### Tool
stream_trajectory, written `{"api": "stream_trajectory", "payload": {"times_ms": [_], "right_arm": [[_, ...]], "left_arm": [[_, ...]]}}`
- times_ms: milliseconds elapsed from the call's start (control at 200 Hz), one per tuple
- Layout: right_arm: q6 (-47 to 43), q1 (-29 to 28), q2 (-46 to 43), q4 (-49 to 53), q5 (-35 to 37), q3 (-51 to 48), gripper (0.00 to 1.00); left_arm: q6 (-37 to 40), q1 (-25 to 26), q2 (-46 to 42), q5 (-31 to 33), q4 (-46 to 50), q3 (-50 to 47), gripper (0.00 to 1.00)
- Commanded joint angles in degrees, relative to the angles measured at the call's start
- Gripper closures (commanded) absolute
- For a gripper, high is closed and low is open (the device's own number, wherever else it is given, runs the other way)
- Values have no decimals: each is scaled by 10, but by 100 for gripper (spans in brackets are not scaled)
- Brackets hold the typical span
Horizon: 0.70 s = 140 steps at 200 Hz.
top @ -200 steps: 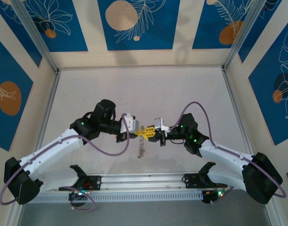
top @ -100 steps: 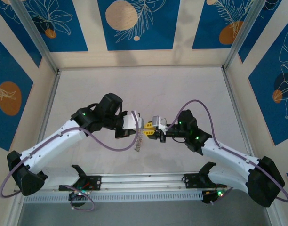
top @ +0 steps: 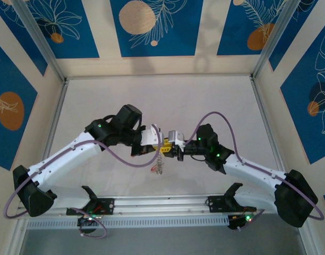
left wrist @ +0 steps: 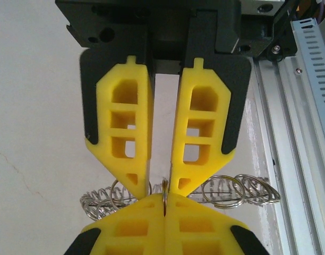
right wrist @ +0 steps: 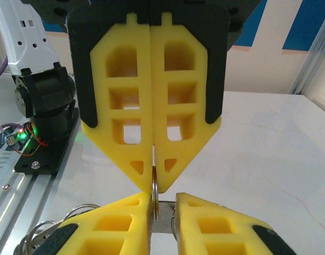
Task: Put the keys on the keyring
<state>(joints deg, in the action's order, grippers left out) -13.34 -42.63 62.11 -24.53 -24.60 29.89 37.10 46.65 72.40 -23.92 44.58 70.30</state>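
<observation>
Table (top: 168, 101), white, walled by blue floral panels (top: 178, 32); left gripper (top: 161, 143) and right gripper (top: 169, 147) meet mid-table, about where they were a second ago, keyring (top: 160, 163) dangling. Left wrist: left jaws pinch its loop. Right wrist: right jaws clamp it too.

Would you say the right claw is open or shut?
Shut: the right claw has its fingers pressed together, pinching the keyring at their tips.
</observation>
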Motion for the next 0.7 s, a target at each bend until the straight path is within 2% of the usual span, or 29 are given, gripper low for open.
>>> {"api": "stream_trajectory", "payload": {"times_ms": [0, 85, 150, 170, 220, 255, 360, 475, 695], "right_arm": [[15, -6, 7, -28, -1, 11, 91], [20, -7, 12, -32, 0, 11, 100], [26, -7, 12, -41, 1, 6, 100], [29, -7, 11, -46, 3, 3, 100], [37, -6, 7, -62, 8, -5, 100], [45, -4, 3, -75, 10, -11, 100], [82, 6, -10, -127, 7, -34, 100], [130, 30, -18, -202, -39, -57, 100], [127, 38, -20, -254, -83, -72, 100]], "left_arm": [[-18, 6, 0, -30, -11, 25, 100], [-24, 6, -5, -34, -20, 22, 100], [-25, 5, -15, -34, -30, 14, 100], [-25, 5, -19, -32, -32, 11, 94], [-32, 4, -34, -12, -47, -4, 73], [-35, 3, -44, 0, -55, -16, 68], [-25, -5, -82, 8, -75, -58, 66], [-23, -17, -117, -3, -112, -100, 66], [-47, -31, -119, -61, -155, -121, 66]]}}
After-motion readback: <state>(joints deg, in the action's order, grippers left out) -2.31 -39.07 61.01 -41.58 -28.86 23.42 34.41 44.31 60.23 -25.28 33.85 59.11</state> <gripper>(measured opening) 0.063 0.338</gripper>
